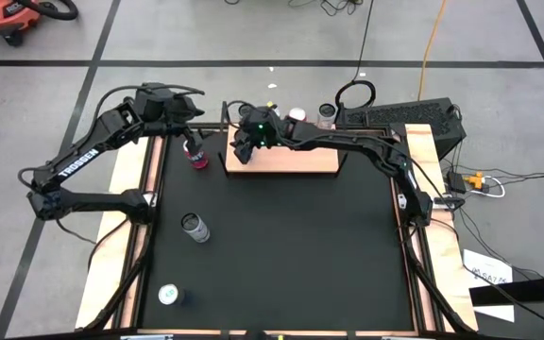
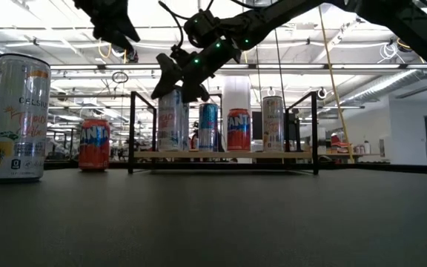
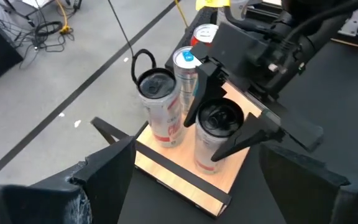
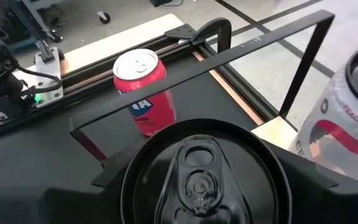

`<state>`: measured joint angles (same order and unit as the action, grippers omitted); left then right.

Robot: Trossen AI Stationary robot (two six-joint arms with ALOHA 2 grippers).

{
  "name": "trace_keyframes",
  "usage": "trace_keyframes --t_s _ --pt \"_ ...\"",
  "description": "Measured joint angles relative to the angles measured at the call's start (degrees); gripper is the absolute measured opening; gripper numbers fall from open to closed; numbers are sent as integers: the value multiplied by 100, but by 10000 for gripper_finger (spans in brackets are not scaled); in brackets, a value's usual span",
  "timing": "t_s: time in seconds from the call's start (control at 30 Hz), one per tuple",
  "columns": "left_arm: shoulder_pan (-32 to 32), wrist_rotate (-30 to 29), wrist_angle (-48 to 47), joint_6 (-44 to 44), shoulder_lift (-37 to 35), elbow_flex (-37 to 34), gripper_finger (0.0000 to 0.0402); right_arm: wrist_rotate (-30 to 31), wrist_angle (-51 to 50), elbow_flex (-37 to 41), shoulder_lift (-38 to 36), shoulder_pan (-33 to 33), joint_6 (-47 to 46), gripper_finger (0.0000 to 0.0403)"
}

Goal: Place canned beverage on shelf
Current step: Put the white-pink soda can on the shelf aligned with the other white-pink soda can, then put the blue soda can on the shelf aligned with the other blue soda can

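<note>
**Ana:** Black table [image 1: 281,246], grey floor around it. Which step?

**Ben:** Letting go, I judge. The right gripper [image 3: 229,134] straddles a dark-topped can [image 3: 219,119] standing on the shelf [image 1: 291,166], at its end nearest the red can [image 1: 197,156]; fingers parted, seemingly loosening.

**Ana:** Next?

**Ben:** Lift straight, avoiding the neighbouring cans. The left gripper [image 2: 124,44] hovers open above that red can.

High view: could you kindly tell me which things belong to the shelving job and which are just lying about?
Job: shelf, black-topped can under the right gripper, four other shelved cans, red can by the left gripper, two loose cans on the table.
Lying about: orange vacuum, floor cables, white paper.
</note>
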<state>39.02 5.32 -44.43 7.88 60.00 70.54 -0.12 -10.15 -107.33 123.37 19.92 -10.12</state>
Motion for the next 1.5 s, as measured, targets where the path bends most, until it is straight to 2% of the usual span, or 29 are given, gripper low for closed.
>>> trace_keyframes --t_s 0.13,0.33,0.7,0.87,1.03,1.17,1.33,1.43,1.5 --pt "104 -6 10 2 -15 0 341 -5 -77 2 1 20 -32 288" --pt "253 -7 7 2 -15 0 341 -12 -123 9 -43 26 22 292" --pt "261 -4 7 -32 -19 0 341 17 -348 11 -885 72 49 292" --pt "201 150 -97 -892 -303 -7 341 26 -1049 11 -1420 39 -201 292" --pt "-176 247 -455 -1373 -1012 -7 341 15 -1506 242 -1864 -171 -269 292" --pt "-635 282 -1210 -1988 -1436 -4 340 0 -1566 729 -2258 -362 -371 292" --pt "-1363 54 -2083 -2766 -1571 -4 340 15 -1309 1374 -2723 -693 -725 292" --pt "-1818 -142 -2211 -3204 -1571 -4 340 75 -1240 1500 -2976 -971 -867 293" --pt "-2114 -318 -2193 -3437 -1526 -4 340 336 -1307 1507 -3127 -1161 -882 293"
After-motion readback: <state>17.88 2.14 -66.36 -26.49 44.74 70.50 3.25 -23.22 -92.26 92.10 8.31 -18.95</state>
